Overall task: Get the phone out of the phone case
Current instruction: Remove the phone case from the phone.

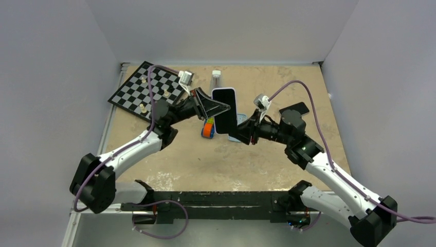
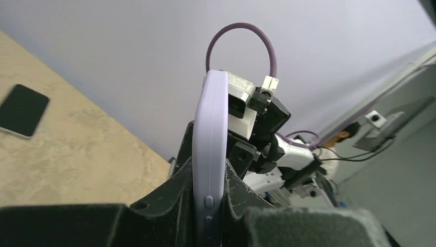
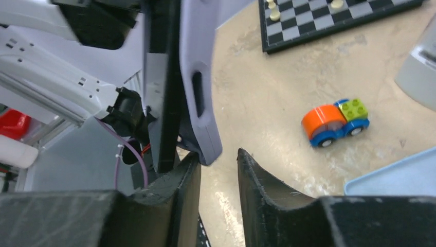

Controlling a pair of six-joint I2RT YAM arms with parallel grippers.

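Observation:
The phone (image 1: pixel 224 110), black screen facing up, sits in a lavender case and is held in the air above the table's middle. My left gripper (image 1: pixel 222 107) is shut on the case's side edge (image 2: pixel 211 139), with its side buttons between the jaws (image 2: pixel 210 191). My right gripper (image 1: pixel 241 128) is open at the phone's lower end. In the right wrist view the case (image 3: pixel 198 67) bends away from the black phone body (image 3: pixel 160 82) at the corner. That corner hangs just above my gripper (image 3: pixel 218 159), beside the left fingertip (image 3: pixel 189 167).
A chessboard (image 1: pixel 146 90) with a few pieces lies at the back left. A toy car (image 1: pixel 207 129) and a light blue tray (image 1: pixel 236 137) lie under the phone. A clear vial (image 1: pixel 216 80) stands behind. A flat black slab (image 1: pixel 295 109) lies at the right.

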